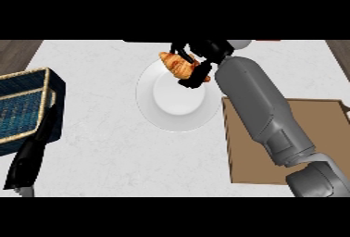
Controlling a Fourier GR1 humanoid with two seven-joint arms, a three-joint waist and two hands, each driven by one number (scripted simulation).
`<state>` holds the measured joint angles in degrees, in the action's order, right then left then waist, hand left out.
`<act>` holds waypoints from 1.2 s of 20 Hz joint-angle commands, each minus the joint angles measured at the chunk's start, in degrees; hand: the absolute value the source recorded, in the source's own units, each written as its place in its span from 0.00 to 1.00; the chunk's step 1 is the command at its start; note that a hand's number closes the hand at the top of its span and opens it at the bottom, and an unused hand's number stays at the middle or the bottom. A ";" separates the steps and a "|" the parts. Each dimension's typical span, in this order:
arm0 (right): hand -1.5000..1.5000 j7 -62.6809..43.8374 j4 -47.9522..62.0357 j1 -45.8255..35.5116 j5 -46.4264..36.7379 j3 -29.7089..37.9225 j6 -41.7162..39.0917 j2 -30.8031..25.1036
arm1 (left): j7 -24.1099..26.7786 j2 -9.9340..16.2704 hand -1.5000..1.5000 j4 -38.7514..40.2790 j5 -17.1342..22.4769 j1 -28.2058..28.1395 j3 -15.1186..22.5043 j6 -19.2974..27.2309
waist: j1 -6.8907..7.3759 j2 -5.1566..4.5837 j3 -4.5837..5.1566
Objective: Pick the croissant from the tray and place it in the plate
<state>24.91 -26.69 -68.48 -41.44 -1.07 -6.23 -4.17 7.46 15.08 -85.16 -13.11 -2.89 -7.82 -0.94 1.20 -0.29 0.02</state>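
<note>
A golden croissant point(176, 65) hangs over the far rim of the white plate point(174, 104), with my right hand point(198, 55) curled round it. The grey right forearm reaches up across the brown tray point(314, 139), which lies to the right of the plate and shows nothing on its visible part. My left hand point(27, 162) shows as a dark shape at the lower left edge, beside the basket; its fingers are not clear.
A blue woven basket point(24, 109) with a tan rim stands at the left edge of the white counter point(103, 152). Dark wooden floor shows at the far corners beyond the counter.
</note>
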 commanded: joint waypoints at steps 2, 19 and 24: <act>1.00 -0.57 6.44 -1.31 -1.88 -0.42 2.62 3.69 | -0.13 -1.33 0.50 -2.37 -0.64 -2.35 1.07 0.16 | 0.91 -0.29 -0.01; 0.00 -0.40 11.18 0.60 19.19 4.95 9.42 4.17 | -2.20 -0.87 0.50 -0.79 -0.57 2.68 0.89 -1.31 | 2.02 -0.60 -0.09; 0.00 -4.07 11.49 -2.00 23.62 11.76 10.59 0.92 | -0.14 -1.60 0.50 -0.22 -0.13 0.96 0.34 -0.88 | 0.94 -0.42 -0.04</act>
<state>22.19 -14.99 -69.17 -21.46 6.42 3.78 -1.21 7.34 13.97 -85.03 -13.94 -1.61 -7.12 -1.74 2.77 -0.90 -0.03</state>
